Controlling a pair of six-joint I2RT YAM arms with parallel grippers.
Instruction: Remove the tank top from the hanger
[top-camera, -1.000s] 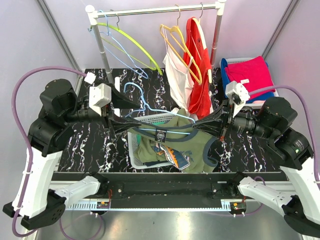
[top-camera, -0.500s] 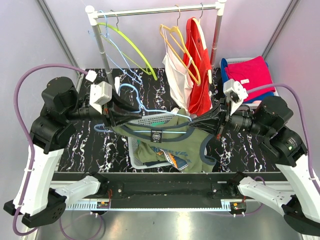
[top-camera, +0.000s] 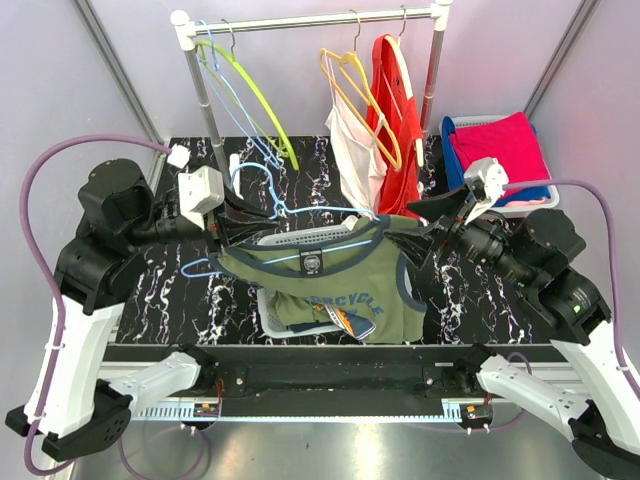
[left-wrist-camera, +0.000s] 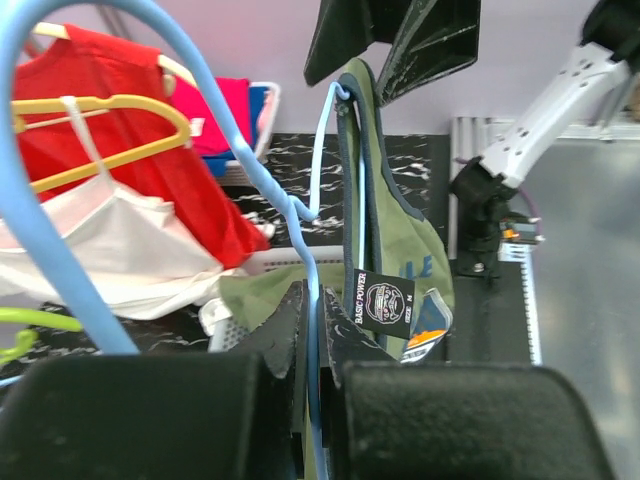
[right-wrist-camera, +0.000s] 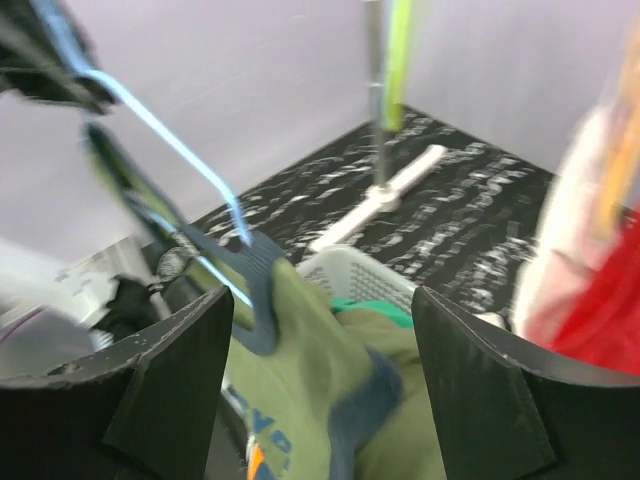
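- Olive-green with navy trim, the tank top (top-camera: 340, 290) hangs on a light blue wire hanger (left-wrist-camera: 322, 180), held up over the white basket (top-camera: 300, 240) at the middle of the black marbled table (top-camera: 170, 290).
- Inside its neckline is a black label (left-wrist-camera: 383, 300) that reads "BASIC POWER", with a small size line below that looks like "M".
- On the chest, the top view shows pale print ending in "CYCLE"; the first letters are lost in a fold.
- Left gripper (left-wrist-camera: 313, 300): jaws pinched tight on the hanger's wire, near the tank top's left shoulder.
- Right gripper (top-camera: 425, 238): jaws spread wide and gripping nothing. Its blurred wrist view shows the navy strap between the fingers; whether they touch it I cannot tell.
- Behind stands a clothes rail (top-camera: 320, 20) with a lime-green hanger (top-camera: 255, 85), more blue wire hangers, and a yellow hanger (top-camera: 365, 100) over a white garment (top-camera: 352, 150).
- A red garment (top-camera: 400, 150) hangs right behind the hanger's right end, close to the right gripper.
- At the far right, a white basket (top-camera: 450, 130) holds a pink cloth (top-camera: 497, 150) and a blue one.
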